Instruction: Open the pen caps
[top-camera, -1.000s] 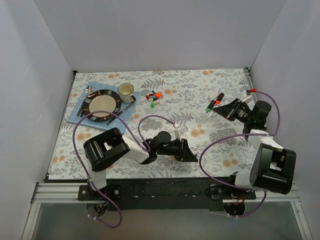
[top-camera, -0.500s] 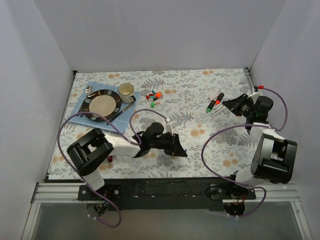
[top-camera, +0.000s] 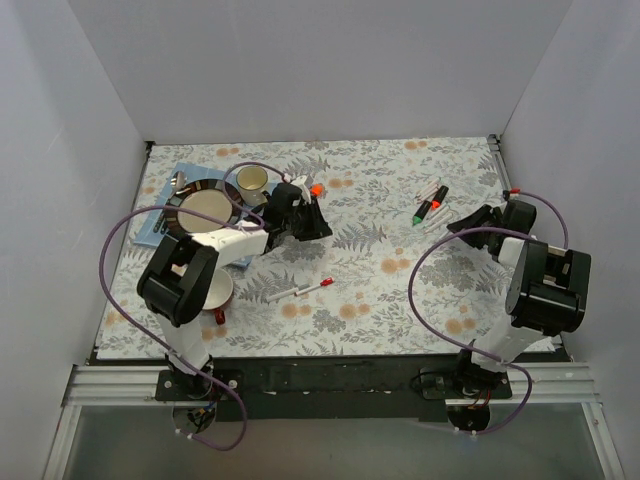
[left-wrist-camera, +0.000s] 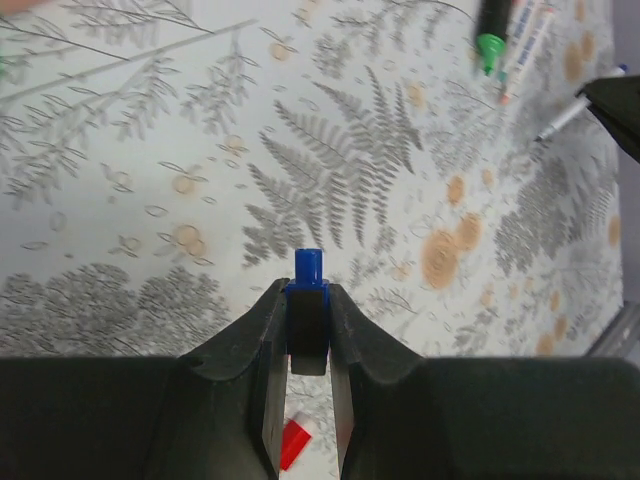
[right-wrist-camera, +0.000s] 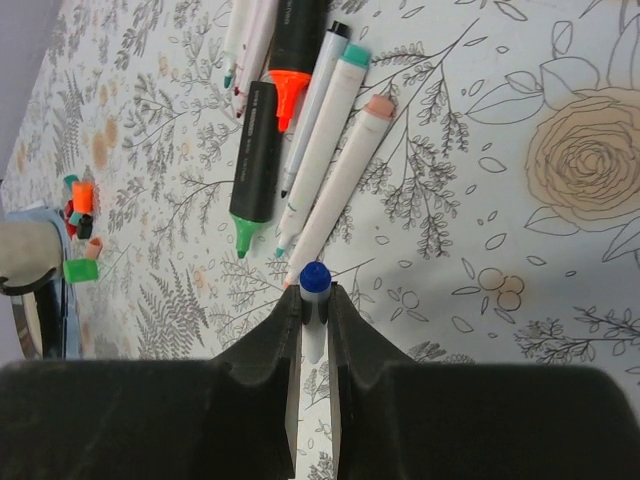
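Note:
My left gripper (left-wrist-camera: 308, 298) is shut on a blue pen cap (left-wrist-camera: 308, 268), held above the floral cloth; in the top view it (top-camera: 318, 226) sits just right of the cup, beside loose caps (top-camera: 312, 190). My right gripper (right-wrist-camera: 314, 296) is shut on a thin white pen with a blue end (right-wrist-camera: 315, 277), near the table's right edge (top-camera: 458, 222). Uncapped markers and pens (right-wrist-camera: 300, 130) lie just beyond it, with orange, green, teal and peach tips. A white pen with a red cap (top-camera: 303, 291) lies mid-table.
A plate (top-camera: 205, 210), a cup (top-camera: 250, 180) and cutlery sit on a blue mat (top-camera: 150, 228) at far left. Loose caps (right-wrist-camera: 78, 200) also show far off in the right wrist view. Purple cables loop over both arms. White walls enclose the table.
My left arm swung toward the table's far side and a little left, beside the cap pile, carrying the blue cap. The red-capped pen now lies uncovered mid-table. My right gripper drew back toward the right edge.

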